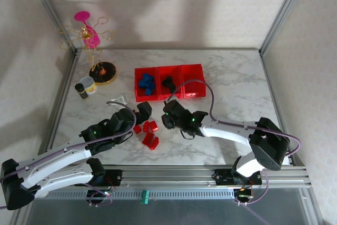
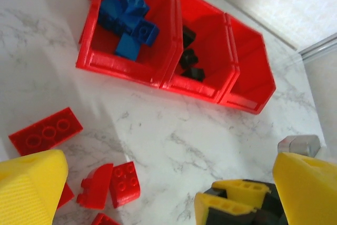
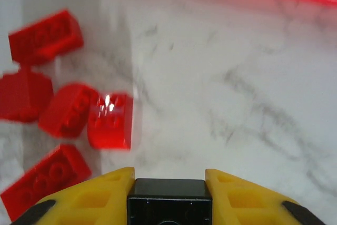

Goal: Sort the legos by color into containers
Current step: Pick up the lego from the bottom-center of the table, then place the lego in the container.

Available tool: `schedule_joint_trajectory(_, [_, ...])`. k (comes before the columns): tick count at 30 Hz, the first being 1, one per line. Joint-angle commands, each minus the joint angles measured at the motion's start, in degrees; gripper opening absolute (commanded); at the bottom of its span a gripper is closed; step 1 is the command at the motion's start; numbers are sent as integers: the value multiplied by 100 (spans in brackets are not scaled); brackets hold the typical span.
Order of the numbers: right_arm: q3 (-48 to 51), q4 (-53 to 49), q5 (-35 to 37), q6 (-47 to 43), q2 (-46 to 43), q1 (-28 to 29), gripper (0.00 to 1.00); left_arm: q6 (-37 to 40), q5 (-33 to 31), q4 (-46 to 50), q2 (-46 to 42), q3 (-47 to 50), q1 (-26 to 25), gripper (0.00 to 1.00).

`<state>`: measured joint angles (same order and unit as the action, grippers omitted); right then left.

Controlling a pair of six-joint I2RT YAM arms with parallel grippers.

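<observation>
Marble table (image 1: 226, 82) | right gripper (image 3: 168, 183) pinching one black brick (image 3: 168, 202) | left gripper (image 2: 168, 177) wide open | tip: lift high, drop into middle bin (image 2: 213, 51) with other black bricks (image 2: 188, 56)

- Looked down, in the top external view, from high above and behind the near edge of the table (image 1: 231, 82) toward its far edge, taking in the whole top.
- Looked from the left wrist, low and close, toward the far edge across red legos (image 2: 46, 130) to the containers (image 2: 126, 69).
- Looked from the right wrist, closer still, steeply down on those same red legos, shared with both other views.
</observation>
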<state>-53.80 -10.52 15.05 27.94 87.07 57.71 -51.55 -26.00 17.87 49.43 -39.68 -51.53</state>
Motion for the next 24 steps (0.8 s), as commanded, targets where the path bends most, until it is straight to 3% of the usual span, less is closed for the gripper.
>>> schedule_joint_trajectory(1, [-473, 247, 74, -388, 345, -320, 30, 305, -229, 179, -67, -121, 220, 100])
schedule_joint_trajectory(13, [-2398, 820, 107, -1107, 2052, -1264, 30, 648, 480, -128, 123, -116, 1118, 100])
schedule_joint_trajectory(24, [-3667, 816, 254, -1501, 3343, -1764, 33, 827, 910, -418, 662, -374, 1450, 100])
